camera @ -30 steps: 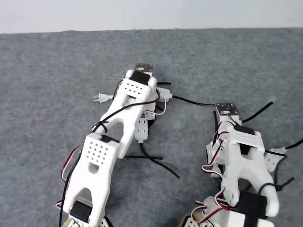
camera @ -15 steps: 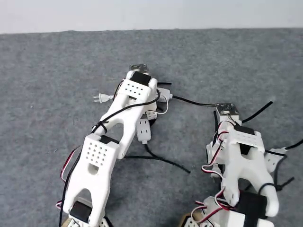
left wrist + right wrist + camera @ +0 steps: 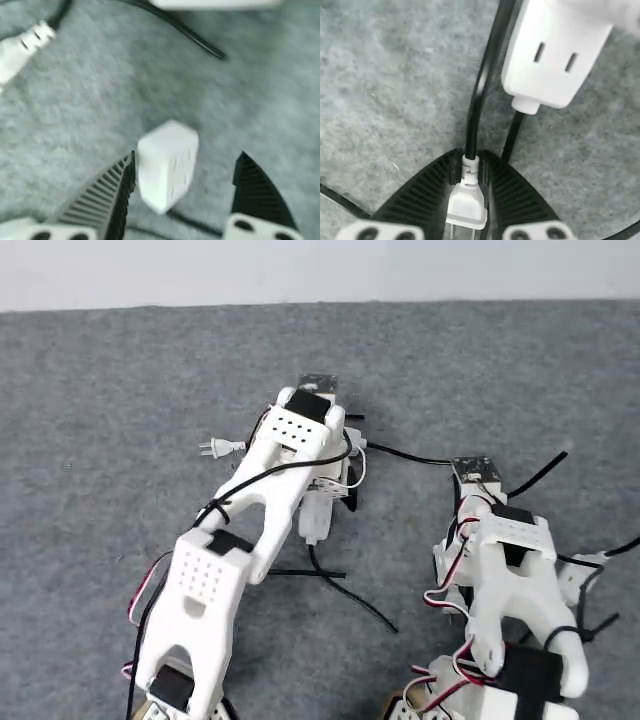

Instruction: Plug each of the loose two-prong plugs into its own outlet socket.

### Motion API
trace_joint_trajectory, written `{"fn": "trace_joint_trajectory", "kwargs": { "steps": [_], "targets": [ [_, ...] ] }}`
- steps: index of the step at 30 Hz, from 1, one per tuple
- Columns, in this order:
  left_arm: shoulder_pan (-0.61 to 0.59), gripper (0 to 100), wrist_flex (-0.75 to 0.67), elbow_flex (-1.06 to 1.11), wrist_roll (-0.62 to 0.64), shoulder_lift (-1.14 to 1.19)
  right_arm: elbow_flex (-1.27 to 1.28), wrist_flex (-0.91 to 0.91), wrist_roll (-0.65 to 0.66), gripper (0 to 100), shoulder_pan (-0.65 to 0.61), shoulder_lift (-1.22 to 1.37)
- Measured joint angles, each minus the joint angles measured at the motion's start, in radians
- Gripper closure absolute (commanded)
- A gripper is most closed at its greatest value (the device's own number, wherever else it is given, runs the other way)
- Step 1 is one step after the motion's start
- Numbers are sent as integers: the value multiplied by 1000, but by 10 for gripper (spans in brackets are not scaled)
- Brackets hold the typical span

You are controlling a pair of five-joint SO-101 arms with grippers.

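Two arms on this one, and the left gripper stands wide open astride the white socket block. One finger sits just beside its side, the other is clear of it, nothing pinched. Off to the left of that block in the high view lies a loose plug on the grey carpet, prongs pointing away from the block. Well apart from the block on its other side, the right gripper is clamped on a second plug at the neck where the black cord enters, with a second socket just ahead. These look light, hard and slick. The block will likely skid unless squeezed across its flat sides, and the springy cord may twist the plug, so hold the plug body, never the prongs
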Motion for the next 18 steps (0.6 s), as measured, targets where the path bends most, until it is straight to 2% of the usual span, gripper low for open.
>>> {"fn": "trace_joint_trajectory", "kwargs": {
  "steps": [4,10,13,16,18],
  "targets": [
    [2,705,0,141,-9,-163,0,0,0,991,-2,0],
    [-74,716,-75,362,-11,-301,0,-5,0,991,-2,0],
    [-117,810,-117,439,-31,-338,0,-6,0,991,-2,0],
    [-107,935,-152,470,-86,-373,0,-6,0,991,-2,0],
    [-92,982,-181,482,-107,-390,0,-6,0,991,-2,0]
  ]
}}
